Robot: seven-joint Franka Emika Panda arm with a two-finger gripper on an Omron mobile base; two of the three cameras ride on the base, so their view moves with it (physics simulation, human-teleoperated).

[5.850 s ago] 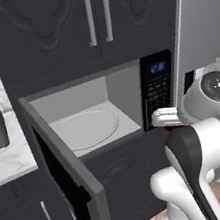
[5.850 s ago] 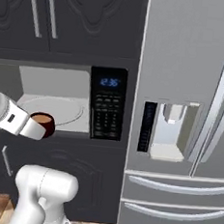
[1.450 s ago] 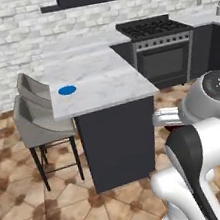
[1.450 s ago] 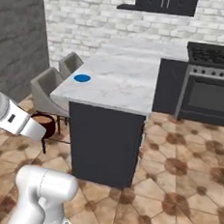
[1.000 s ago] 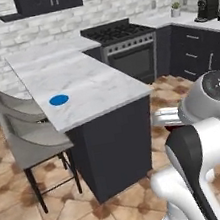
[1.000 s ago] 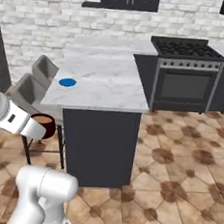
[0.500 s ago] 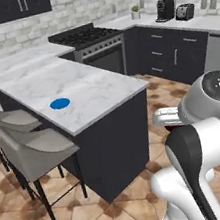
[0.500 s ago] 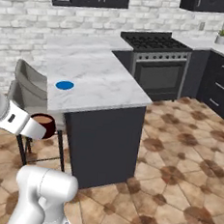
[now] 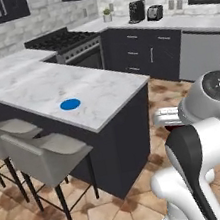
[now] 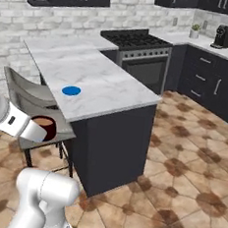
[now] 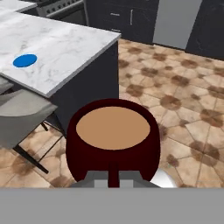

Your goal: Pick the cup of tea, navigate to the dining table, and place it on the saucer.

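**Cup of tea held in the closed tool, short of the desk**

The cup of tea point(image 11: 113, 142) sits nearest the hand camera, dark red-brown, upright, with its tan liquid level and its small handle turned toward the tool point(image 11: 113, 180). The tool is clamped on the handle side of the cup, its jaws drawn tight together at the bottom edge of the hand view. In the right base view the same cup point(image 10: 44, 127) shows at the end of the white forearm, carried in the air over the tiled floor point(image 10: 180, 162), in front of a stool seat and lower than the marble top. In the left base view only a sliver of the cup point(image 9: 172, 127) shows beside the arm.

Beyond the cup stand the grey padded stools point(image 9: 46, 154), tucked against the long side of the desk point(image 10: 108, 93). The desk has a white veined marble top on a dark base. The blue saucer point(image 10: 71, 90) lies flat on the marble near the stool side, bare, well apart from the cup.

Farther back are a black stove point(image 10: 137, 44) and dark cabinets point(image 9: 154, 56) along the brick wall.
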